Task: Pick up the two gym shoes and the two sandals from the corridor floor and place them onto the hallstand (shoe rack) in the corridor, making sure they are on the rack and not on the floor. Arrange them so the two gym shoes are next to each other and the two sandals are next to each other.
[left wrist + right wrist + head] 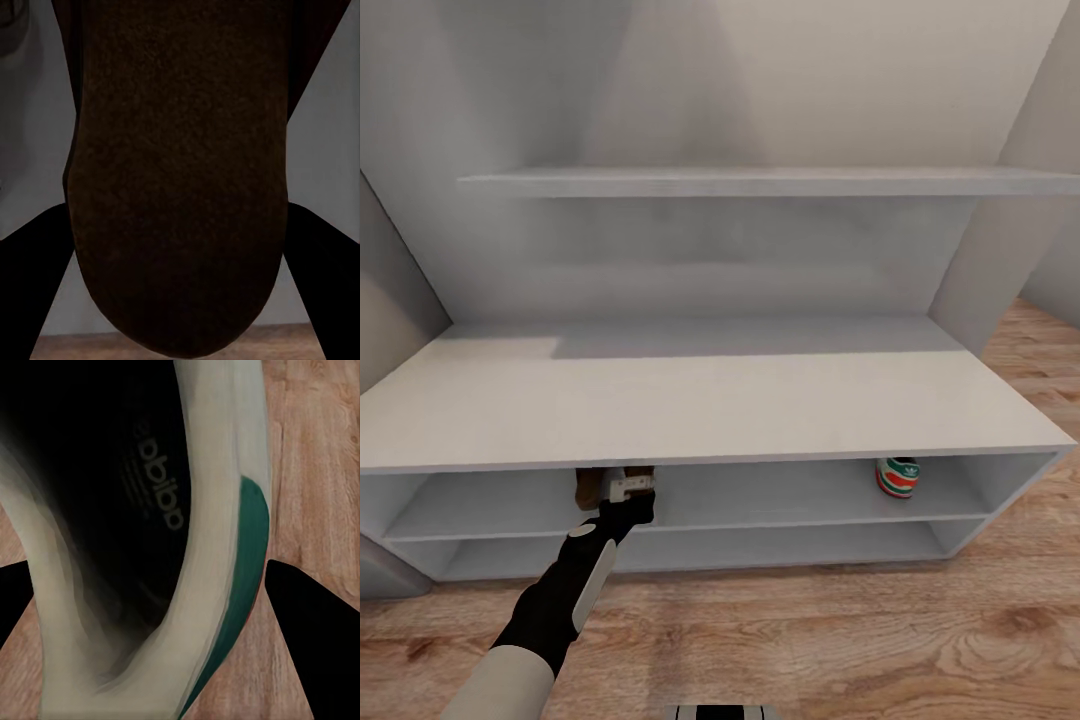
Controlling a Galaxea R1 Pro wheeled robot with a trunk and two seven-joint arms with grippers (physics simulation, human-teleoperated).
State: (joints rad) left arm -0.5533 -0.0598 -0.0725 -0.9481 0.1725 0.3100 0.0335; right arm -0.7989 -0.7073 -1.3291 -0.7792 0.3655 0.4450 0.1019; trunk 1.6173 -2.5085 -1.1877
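The light grey hallstand (710, 410) stands in front of me on the corridor floor (840, 640). My left gripper (624, 490) reaches under the bench top into its upper tier, shut on a brown sandal (588, 488). That sandal's dark sole (180, 172) lies between the fingers (30, 270) in the left wrist view. One gym shoe (897, 477) stands on the same tier at the right, its red and green heel facing me. In the right wrist view my right gripper (150, 585) is shut on the other gym shoe (225, 555), seen from above its dark opening, over the floor planks (307, 457).
A long upper shelf (760, 182) crosses the wall above the bench. The lower tier (780, 548) sits just above the floor. Grey walls close in on both sides, and wood floor stretches out at the right.
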